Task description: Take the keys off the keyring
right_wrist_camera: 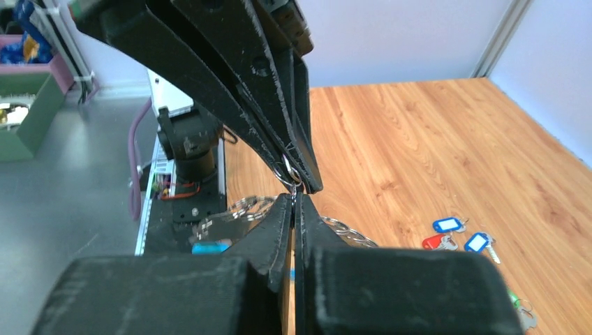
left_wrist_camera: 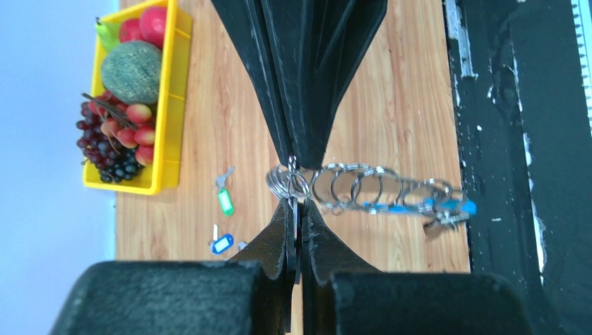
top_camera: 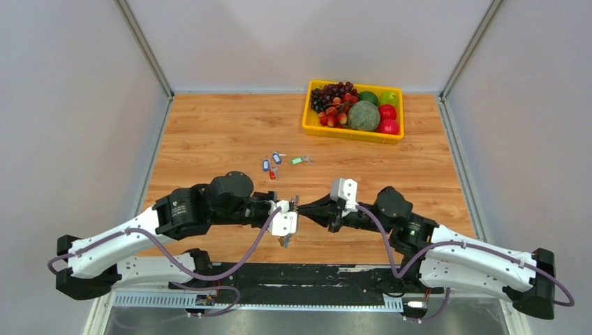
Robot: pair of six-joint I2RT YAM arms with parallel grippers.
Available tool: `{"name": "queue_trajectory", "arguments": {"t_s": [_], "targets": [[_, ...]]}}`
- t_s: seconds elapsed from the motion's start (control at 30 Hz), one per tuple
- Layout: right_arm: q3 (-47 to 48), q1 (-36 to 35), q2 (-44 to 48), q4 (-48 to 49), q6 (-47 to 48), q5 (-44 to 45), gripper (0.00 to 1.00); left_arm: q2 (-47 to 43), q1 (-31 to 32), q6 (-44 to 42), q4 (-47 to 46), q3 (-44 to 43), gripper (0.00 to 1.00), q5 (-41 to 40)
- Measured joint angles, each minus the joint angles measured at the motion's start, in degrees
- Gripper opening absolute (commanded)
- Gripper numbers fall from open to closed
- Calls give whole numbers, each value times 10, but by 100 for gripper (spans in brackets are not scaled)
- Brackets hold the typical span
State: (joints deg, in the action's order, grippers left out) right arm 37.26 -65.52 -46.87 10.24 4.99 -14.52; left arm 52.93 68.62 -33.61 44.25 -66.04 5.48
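The keyring [left_wrist_camera: 380,190] is a chain of thin metal loops with a light-blue section, held in the air between both grippers. My left gripper [left_wrist_camera: 297,207] is shut on a thin metal piece at the chain's end loops. My right gripper [right_wrist_camera: 294,198] is shut on a small loop there, its tips touching the left tips; it also shows in the left wrist view [left_wrist_camera: 296,162]. In the top view the grippers [top_camera: 293,206] [top_camera: 304,208] meet at the table's near middle, and the chain's end [top_camera: 285,241] hangs below. Loose keys lie on the table: two blue-tagged [top_camera: 265,165] [top_camera: 277,158], a red-tagged [top_camera: 273,173], a green-tagged [top_camera: 297,160].
A yellow tray [top_camera: 349,135] of fruit, with grapes and a melon [top_camera: 364,115], stands at the back right. Grey walls bound the wooden table on three sides. The black base rail [top_camera: 300,276] runs along the near edge under the arms.
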Motion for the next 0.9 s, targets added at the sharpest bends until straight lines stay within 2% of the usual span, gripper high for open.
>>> {"name": "queue_trajectory", "arguments": {"t_s": [0.27,0.63,0.9], "targets": [[-34,-1,70,43,-53,33,0,-10,3,3,-60,22,0,12],[-82,0,38,164,-117,50,0,0,-1,16,-72,40,0,29],[-112,-4,60,182,-137,124,0,5,-1,23,-105,63,0,29]]}}
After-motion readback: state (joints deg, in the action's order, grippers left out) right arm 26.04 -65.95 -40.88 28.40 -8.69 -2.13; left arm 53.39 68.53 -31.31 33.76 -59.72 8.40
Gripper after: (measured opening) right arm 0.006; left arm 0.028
